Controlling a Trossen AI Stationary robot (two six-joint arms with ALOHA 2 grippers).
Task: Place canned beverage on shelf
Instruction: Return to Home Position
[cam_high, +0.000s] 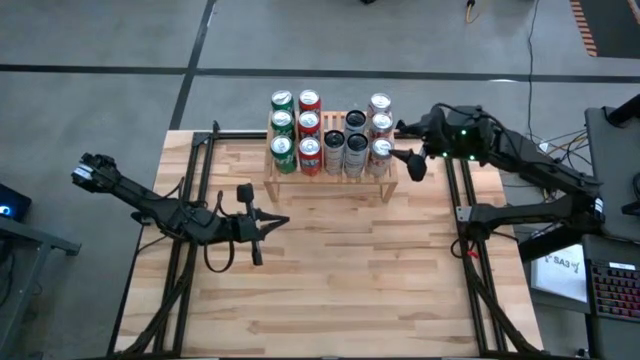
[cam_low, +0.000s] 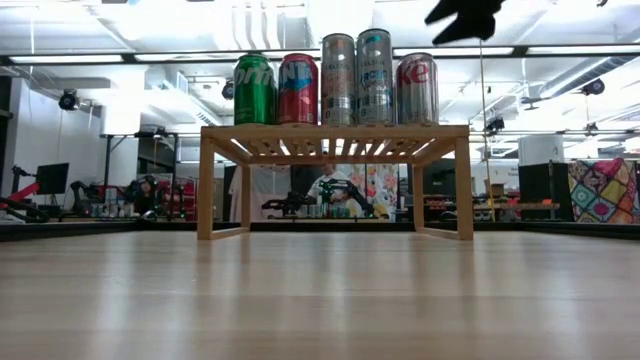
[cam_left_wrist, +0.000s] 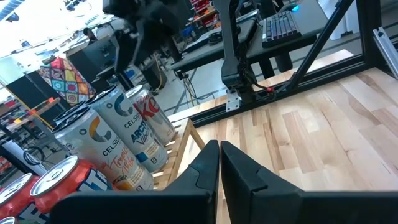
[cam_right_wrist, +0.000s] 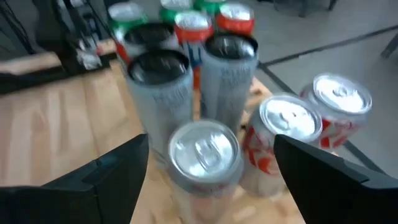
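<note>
Glossy metal cans (cam_low: 337, 80) gleam on a matt, pale-wood shelf (cam_low: 335, 131). The table (cam_high: 350, 260) is smooth blond wood planks with a soft sheen.

A light wooden table (cam_high: 330, 270) is standing on a grey floor (cam_high: 100, 40). A keyboard (cam_high: 612, 290) is lying on a desk beside its right edge. A patchwork cloth (cam_low: 603, 190) is showing in the room behind.
</note>
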